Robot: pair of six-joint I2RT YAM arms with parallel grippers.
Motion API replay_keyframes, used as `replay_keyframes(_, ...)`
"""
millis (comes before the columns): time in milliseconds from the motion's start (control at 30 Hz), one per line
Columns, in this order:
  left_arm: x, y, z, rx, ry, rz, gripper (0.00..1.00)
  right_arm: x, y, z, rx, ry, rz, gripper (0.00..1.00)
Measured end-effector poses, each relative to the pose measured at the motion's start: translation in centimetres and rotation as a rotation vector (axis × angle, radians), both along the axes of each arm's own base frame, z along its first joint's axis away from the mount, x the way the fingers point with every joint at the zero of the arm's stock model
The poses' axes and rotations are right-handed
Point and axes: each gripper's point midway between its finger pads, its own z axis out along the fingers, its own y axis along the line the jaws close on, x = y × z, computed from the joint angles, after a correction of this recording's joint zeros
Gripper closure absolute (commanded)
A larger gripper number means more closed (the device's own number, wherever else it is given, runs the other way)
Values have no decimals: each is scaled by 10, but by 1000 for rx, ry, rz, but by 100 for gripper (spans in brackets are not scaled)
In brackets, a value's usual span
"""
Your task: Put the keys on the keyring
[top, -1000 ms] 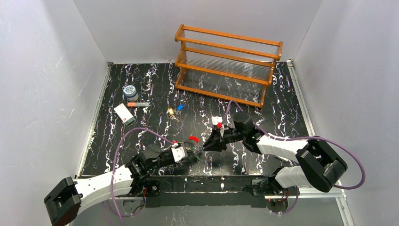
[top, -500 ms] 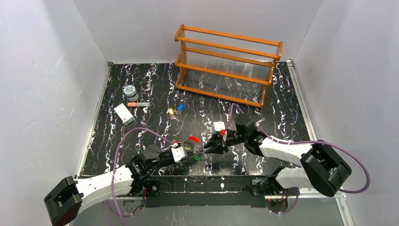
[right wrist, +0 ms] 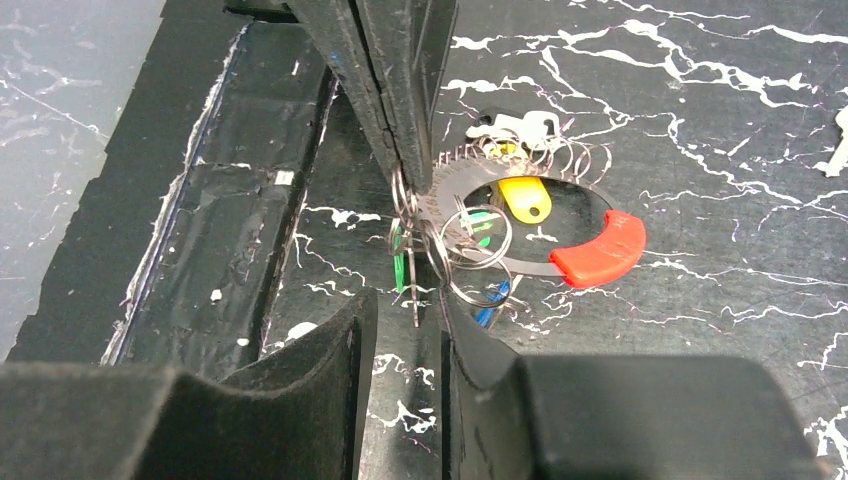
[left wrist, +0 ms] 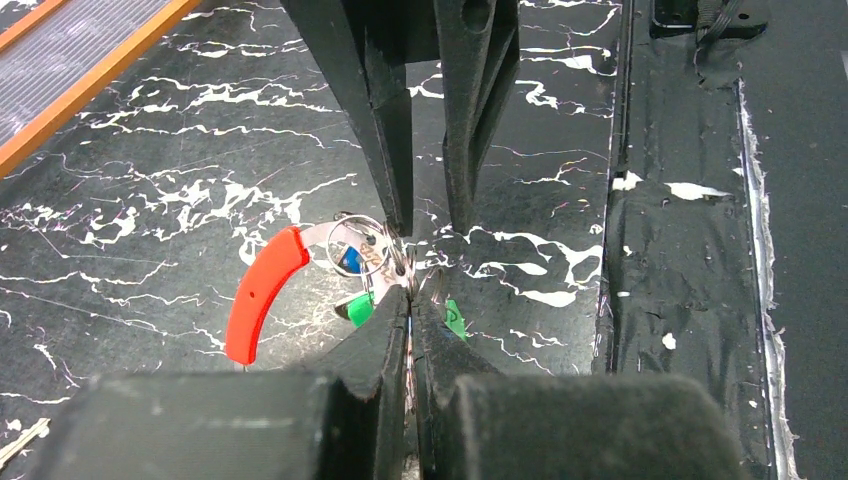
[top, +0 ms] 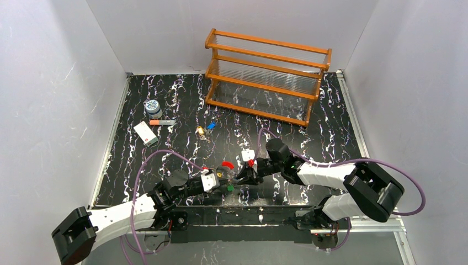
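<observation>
Down at the near edge of the bench (top: pixel 331 138), the left end effector (left wrist: pixel 410 303) is staying clamped fully shut on the wire of the keyring (right wrist: pixel 520 264). It is holding the loop steady, with the red curved piece (right wrist: pixel 600 250) swinging out to the side.

The right end effector (top: pixel 242 179) is what has been moving. A second ago it was sitting further back and to the right, and it has been sliding in and down until it is now nose to nose with the left one. Its jaws are standing partly apart on either side of a thin metal blade hanging from the ring. I cannot tell whether they are actually touching it.

A green-capped key (right wrist: pixel 399 268), a yellow-capped key (right wrist: pixel 525 197) and a blue-capped key (right wrist: pixel 497 292) are already dangling off the loop on little split rings. To my eye the right arm is closing in to work on one key at the ring while the left holds things still.

Further back, mid-bench, two loose keys (top: pixel 205 129) are lying well apart from the ring, so the job is looking only partly done.

Beyond them to the left are the white card (top: pixel 145 133), the orange-tipped stick (top: pixel 161 122) and the patterned jar (top: pixel 153 106). The wooden rack (top: pixel 267 77) is standing at the far wall.
</observation>
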Motion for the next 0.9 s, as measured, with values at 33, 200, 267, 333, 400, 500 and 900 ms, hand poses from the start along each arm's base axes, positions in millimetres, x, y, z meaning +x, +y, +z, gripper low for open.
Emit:
replay_keyframes(33,0,0,0,0,-1,-2,100,1,0,-1,-3,1,-5,65)
replay_keyframes(200,-2,-1,1,0,-12,-20,100,2,1,-1,-5,-3,-18,65)
replay_keyframes(267,-3,-1,1,1,-25,-30,100,2,2,1,-1,-10,-19,65)
replay_keyframes(333,-4,-1,3,2,-49,-42,100,2,2,6,14,-23,-17,65)
replay_keyframes(400,-4,0,4,-1,-85,-53,100,2,3,13,34,-40,-16,66)
replay_keyframes(500,-5,0,8,-11,-146,-70,100,3,4,21,61,-66,-13,66)
replay_keyframes(900,-4,-4,54,-125,-369,-104,100,-10,-3,41,145,-145,38,66)
